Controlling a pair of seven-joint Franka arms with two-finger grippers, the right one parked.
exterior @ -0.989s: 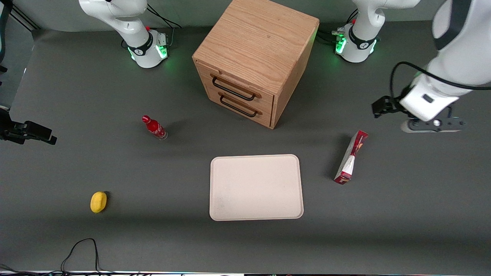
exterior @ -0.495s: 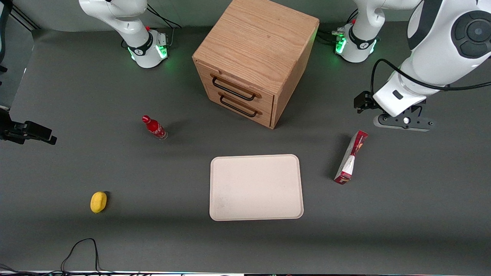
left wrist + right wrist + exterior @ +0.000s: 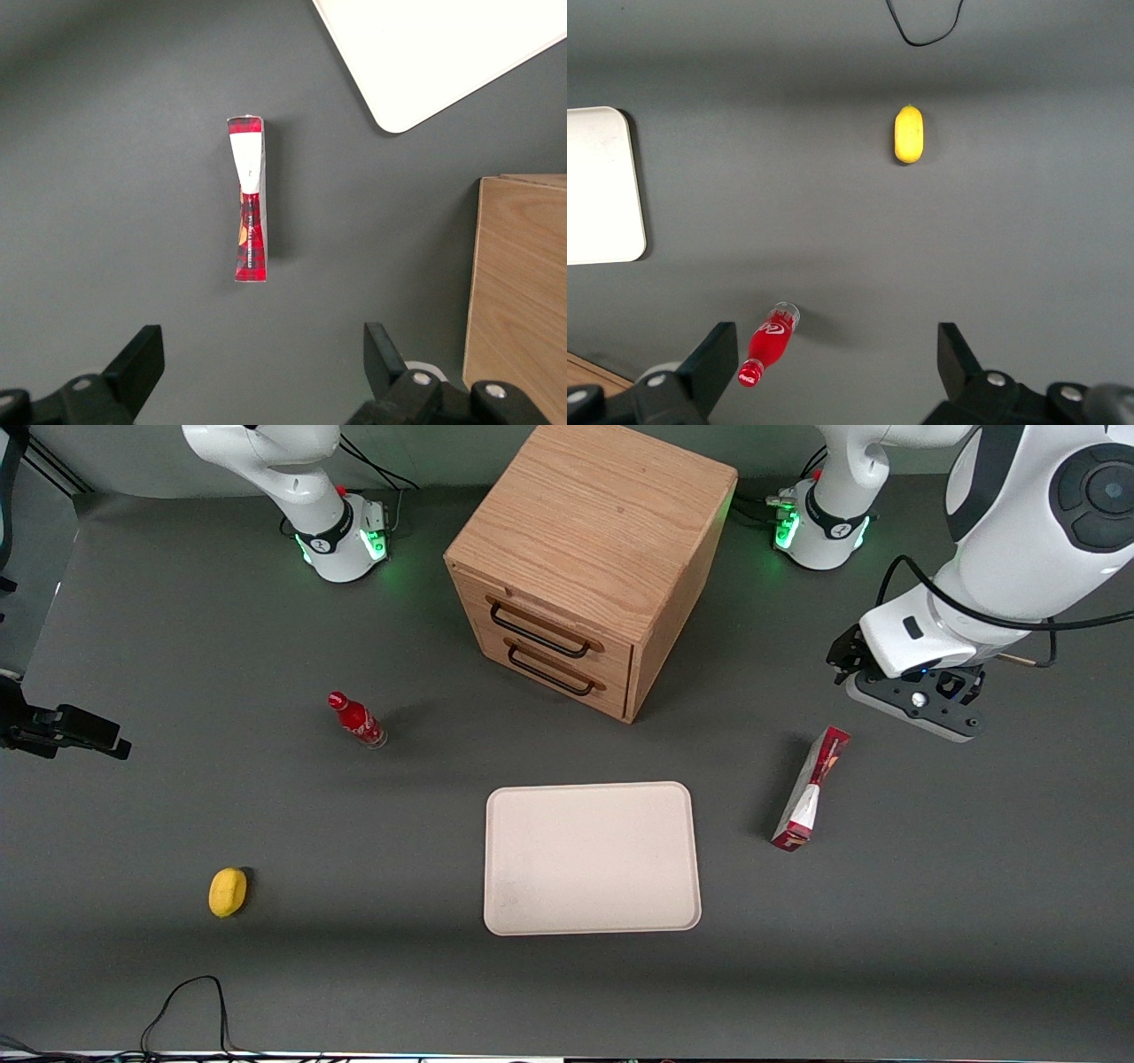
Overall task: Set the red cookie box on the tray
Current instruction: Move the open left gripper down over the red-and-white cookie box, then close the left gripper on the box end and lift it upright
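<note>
The red cookie box (image 3: pixel 811 788) lies on the grey table beside the tray (image 3: pixel 592 857), toward the working arm's end, with a gap between them. It is dark red with a white patch at the end nearer the front camera. The left arm's gripper (image 3: pixel 917 707) hangs above the table, farther from the front camera than the box and not touching it. In the left wrist view the gripper (image 3: pixel 263 354) is open with only bare table between its fingers; the red cookie box (image 3: pixel 248 212) lies lengthwise ahead of it, and a corner of the tray (image 3: pixel 443 53) shows.
A wooden cabinet (image 3: pixel 589 567) with two drawers stands farther from the front camera than the tray; its side (image 3: pixel 518 292) is close to the gripper. A small red bottle (image 3: pixel 357 720) and a yellow object (image 3: pixel 228 891) lie toward the parked arm's end.
The left arm's gripper has swung in from the working arm's end of the table toward the cabinet and the box, and has turned. The box and tray have not moved.
</note>
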